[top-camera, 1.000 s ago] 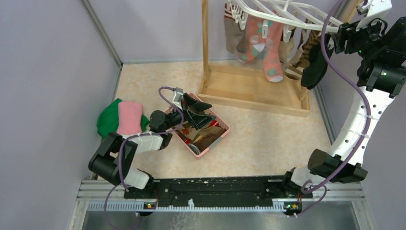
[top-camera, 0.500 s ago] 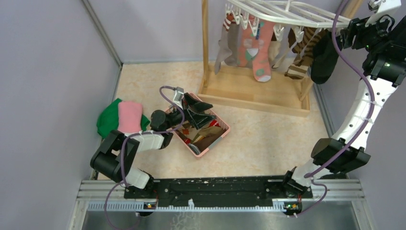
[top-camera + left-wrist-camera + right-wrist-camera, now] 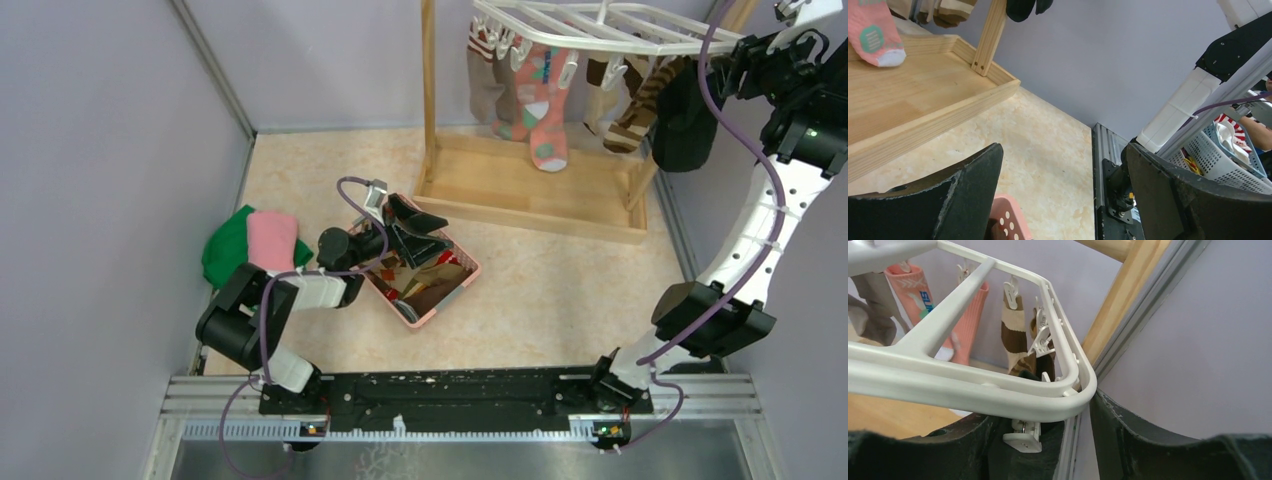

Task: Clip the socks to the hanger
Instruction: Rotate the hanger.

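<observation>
Right gripper (image 3: 1048, 437) straddles hanger (image 3: 973, 385) corner, clip (image 3: 1023, 437) between its parted jaws, black sock (image 3: 683, 125) just below, grip unclear; left gripper (image 3: 440, 235) gapes empty, well apart over basket (image 3: 440, 303).

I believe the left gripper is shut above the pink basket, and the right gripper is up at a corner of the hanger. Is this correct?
Not fully. The left gripper is open, not shut: the left wrist view shows it spread wide above the pink basket. The right gripper is indeed up at a corner of the hanger.
</observation>
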You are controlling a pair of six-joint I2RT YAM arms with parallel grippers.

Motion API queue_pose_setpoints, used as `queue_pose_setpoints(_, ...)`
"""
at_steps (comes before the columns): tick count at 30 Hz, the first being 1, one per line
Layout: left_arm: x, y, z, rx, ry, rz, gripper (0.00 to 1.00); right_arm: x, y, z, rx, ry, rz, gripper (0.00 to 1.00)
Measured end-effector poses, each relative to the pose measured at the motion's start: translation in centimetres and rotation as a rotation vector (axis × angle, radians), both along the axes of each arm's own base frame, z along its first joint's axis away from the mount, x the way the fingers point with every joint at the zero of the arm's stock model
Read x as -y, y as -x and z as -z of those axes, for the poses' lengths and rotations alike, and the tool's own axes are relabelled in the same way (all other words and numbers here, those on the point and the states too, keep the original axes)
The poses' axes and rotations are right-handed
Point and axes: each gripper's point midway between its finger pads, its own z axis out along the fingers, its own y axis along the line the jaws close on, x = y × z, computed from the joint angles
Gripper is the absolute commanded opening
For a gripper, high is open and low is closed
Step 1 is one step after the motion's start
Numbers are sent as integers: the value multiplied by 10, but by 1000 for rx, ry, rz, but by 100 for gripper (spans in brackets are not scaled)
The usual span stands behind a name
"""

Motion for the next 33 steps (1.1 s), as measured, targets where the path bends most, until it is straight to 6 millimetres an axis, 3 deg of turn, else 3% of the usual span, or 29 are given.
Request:
queue_pose_setpoints(9,1,-1,-6,18,8,3,99,4,-6,-1,7,-1,-22,38)
queue_pose_setpoints(16,2,-2,-8,24,10,4,99,2,-23,23,-41,-64,-98,35)
queue_pose_setpoints(33,9,-7,14,-80,-12,47,99,-47,-22,45,-115,-275,-252,36)
